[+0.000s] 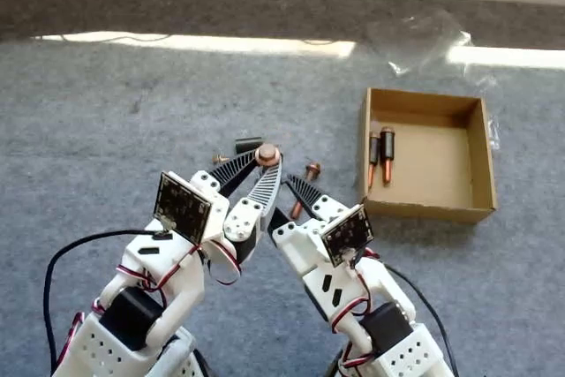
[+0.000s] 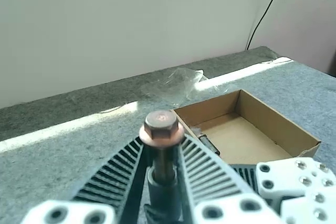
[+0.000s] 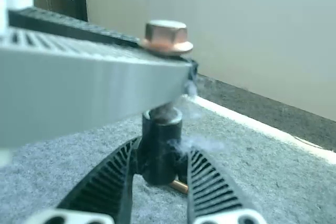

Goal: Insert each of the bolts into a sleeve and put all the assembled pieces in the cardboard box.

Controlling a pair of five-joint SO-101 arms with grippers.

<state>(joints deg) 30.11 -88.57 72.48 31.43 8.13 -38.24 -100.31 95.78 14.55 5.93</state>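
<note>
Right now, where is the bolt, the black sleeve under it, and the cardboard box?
bolt [image 2: 161, 124], left wrist view, on its copper hex head.
sleeve [image 3: 161, 150], right wrist view, on its black side.
cardboard box [image 1: 439, 165], high view, on its bare floor.

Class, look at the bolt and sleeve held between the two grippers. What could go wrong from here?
The bolt, in the left gripper, is only partly inside the sleeve held by the right gripper; any tilt could jam it. The two grippers crowd together, so releasing might knock the loose bolt lying just beside them.
</note>
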